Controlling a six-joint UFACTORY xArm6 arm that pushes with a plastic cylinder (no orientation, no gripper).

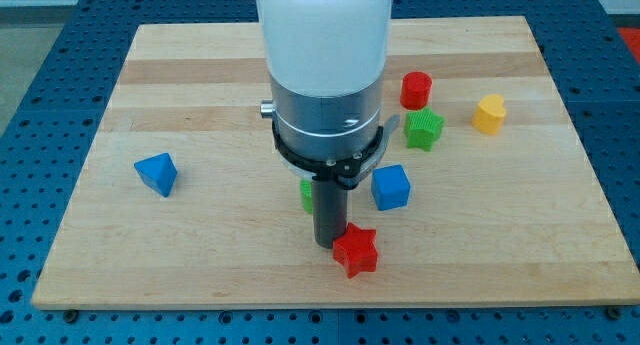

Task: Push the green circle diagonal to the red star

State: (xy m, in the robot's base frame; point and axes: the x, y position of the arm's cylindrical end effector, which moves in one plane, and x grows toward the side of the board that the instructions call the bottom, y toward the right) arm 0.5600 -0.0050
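The red star (355, 251) lies on the wooden board near the view's bottom, right of centre. The green circle (306, 193) is up and to the left of it; only a thin green sliver shows, the rest is hidden behind my rod. My tip (325, 245) rests on the board against the star's left side, just below the green circle. The arm's white and grey body covers the board above the rod.
A blue cube (390, 187) sits just right of the rod. A green star (423, 129), a red cylinder (416, 89) and a yellow heart (489, 114) lie at the upper right. A blue triangle (156, 173) lies at the left. The board's (200, 265) bottom edge is close below the red star.
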